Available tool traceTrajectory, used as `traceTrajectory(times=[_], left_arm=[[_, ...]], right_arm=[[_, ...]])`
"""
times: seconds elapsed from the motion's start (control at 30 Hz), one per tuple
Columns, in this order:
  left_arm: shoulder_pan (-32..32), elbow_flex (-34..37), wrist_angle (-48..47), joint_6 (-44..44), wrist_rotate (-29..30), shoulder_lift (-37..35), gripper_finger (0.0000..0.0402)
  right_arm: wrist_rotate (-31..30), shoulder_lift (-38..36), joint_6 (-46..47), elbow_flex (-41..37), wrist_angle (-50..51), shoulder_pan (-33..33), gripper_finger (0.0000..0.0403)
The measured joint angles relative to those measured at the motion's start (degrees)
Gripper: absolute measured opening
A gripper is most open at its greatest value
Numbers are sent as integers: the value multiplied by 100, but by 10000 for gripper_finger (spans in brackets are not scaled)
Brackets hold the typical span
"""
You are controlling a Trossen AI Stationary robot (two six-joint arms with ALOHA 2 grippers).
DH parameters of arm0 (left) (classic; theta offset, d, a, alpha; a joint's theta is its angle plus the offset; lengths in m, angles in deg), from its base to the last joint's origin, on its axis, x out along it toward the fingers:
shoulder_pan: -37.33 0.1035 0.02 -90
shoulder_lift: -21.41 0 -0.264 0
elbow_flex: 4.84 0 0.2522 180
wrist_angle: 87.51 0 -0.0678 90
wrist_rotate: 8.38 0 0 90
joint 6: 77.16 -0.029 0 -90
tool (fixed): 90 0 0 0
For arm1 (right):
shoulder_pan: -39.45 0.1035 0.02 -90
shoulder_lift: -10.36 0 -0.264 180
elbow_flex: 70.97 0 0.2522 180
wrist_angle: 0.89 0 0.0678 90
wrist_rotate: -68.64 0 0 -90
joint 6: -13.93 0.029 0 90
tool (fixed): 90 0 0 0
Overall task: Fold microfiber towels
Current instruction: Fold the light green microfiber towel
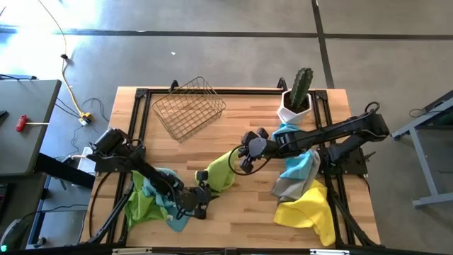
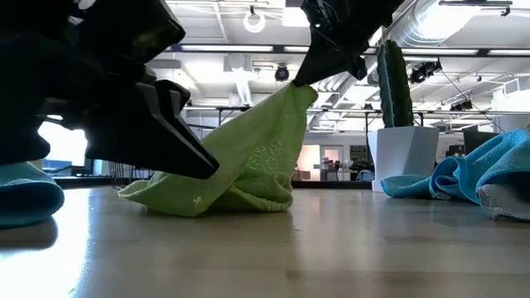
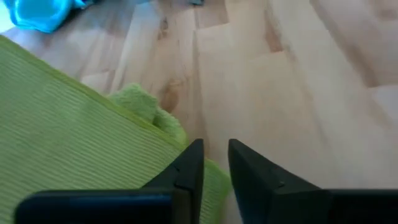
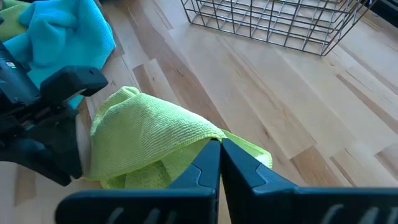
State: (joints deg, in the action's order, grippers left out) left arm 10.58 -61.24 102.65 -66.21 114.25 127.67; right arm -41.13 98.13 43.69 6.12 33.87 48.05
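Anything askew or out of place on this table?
The wire basket stands upright on its base, empty, near the table's far edge. The remaining towels sit in crumpled heaps rather than flat. The right hand pinches the lime green towel up by one corner.

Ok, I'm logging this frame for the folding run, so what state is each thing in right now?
Lime green towel: one corner lifted, the rest bunched on the table.
Right claw: shut on the lime green towel's raised corner.
Left claw: low at the towel's edge, a narrow gap showing between its fingers.
Wire basket: empty, upright.
Cactus pot: upright.
Yellow towel: crumpled, unfolded.
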Motion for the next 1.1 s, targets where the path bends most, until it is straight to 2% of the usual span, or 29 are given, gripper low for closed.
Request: traceTrajectory(times=[0.13,0.33,0.5,0.6,0.77,0.93,1.1], left_arm=[[-10,0,-13,714,-134,0,46],[-10,0,-33,838,-382,0,114],[-50,0,-33,-40,-478,-2,184],[-86,0,-56,-535,-387,1,211],[-78,0,-165,-347,-277,26,219],[36,0,-549,70,210,31,211],[179,1,-596,262,-544,35,201]], right_arm=[[0,0,0,0,49,0,0],[0,2,0,0,63,0,0],[0,2,17,0,63,0,0],[-2,2,92,0,65,0,0],[-2,4,129,0,64,15,0],[-2,4,129,0,64,17,0],[-2,4,129,0,65,17,0]])
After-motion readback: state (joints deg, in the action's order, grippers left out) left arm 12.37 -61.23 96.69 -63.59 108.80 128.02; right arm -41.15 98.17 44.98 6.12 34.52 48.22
